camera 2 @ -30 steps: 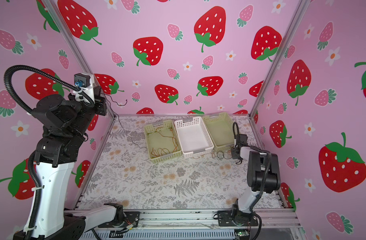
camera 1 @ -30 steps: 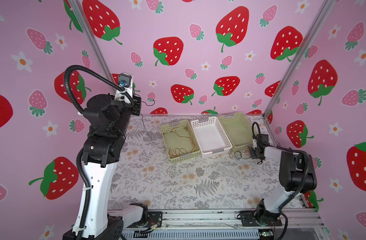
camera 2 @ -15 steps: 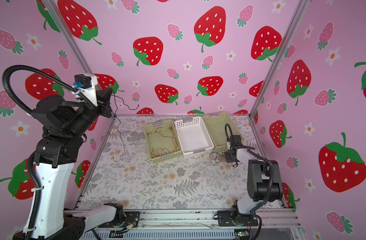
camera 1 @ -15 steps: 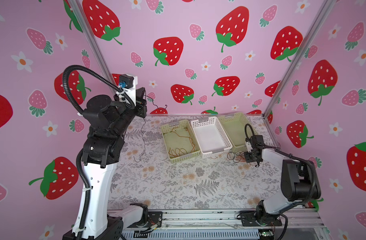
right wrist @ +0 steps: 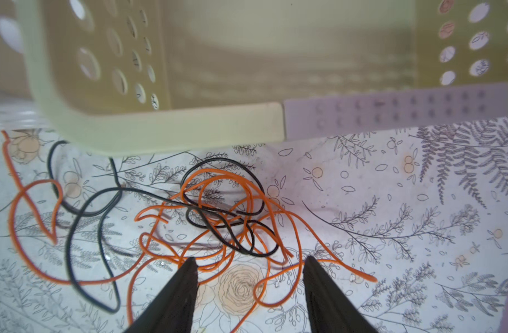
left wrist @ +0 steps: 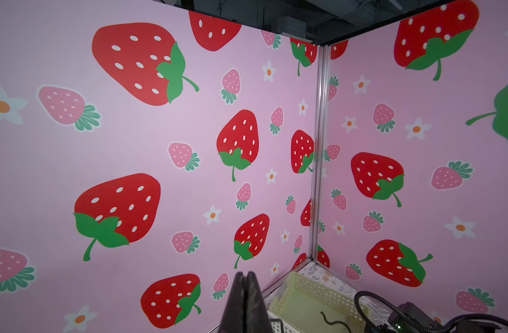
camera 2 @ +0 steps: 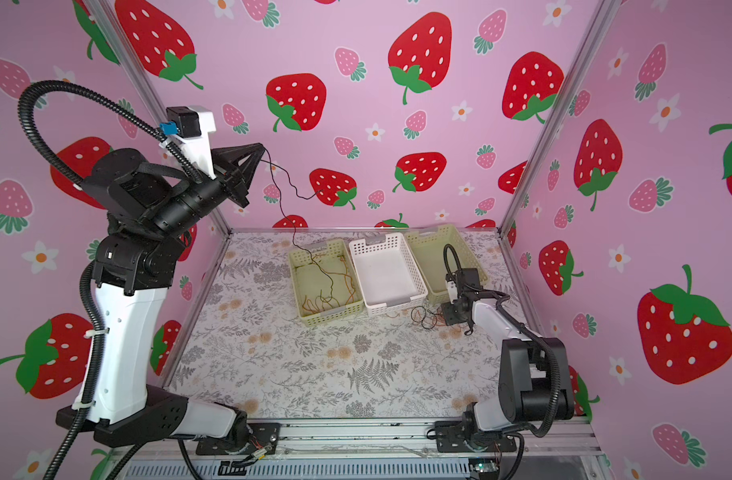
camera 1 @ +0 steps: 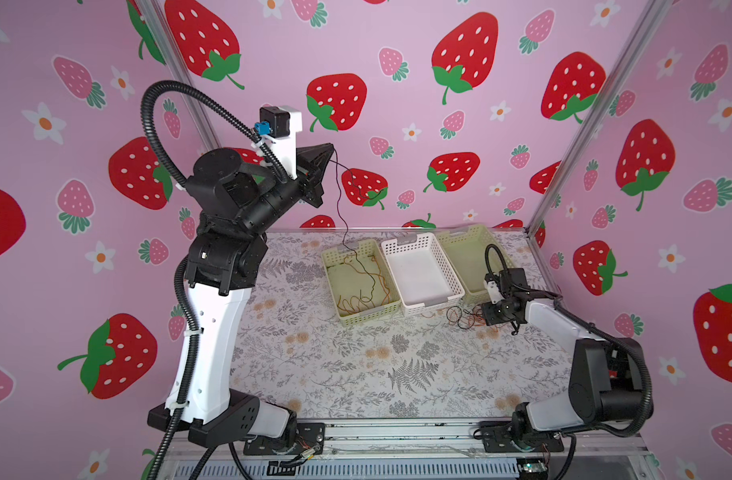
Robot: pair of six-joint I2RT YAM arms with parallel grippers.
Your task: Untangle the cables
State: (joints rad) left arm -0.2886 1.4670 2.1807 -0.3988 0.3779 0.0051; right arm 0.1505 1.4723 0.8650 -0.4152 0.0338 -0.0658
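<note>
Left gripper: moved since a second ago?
Yes. The left gripper, shut on the black cable, has risen and swung rightward, away from the left corner post.

top views: high at the front, side by side, angled down over table [camera 1: 356, 374] to back wall [camera 1: 272, 50] | left wrist: raised, facing the far corner | right wrist: low, close – right green basket [right wrist: 160, 127] shared by all views

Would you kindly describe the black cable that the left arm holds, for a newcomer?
Three baskets stand in a row at the back of the floral table. From the leftmost, pale green basket, the black cable rises to the left end effector, shut on it high above them. Unlike the tangle on the table, it hangs in mid-air.
</note>
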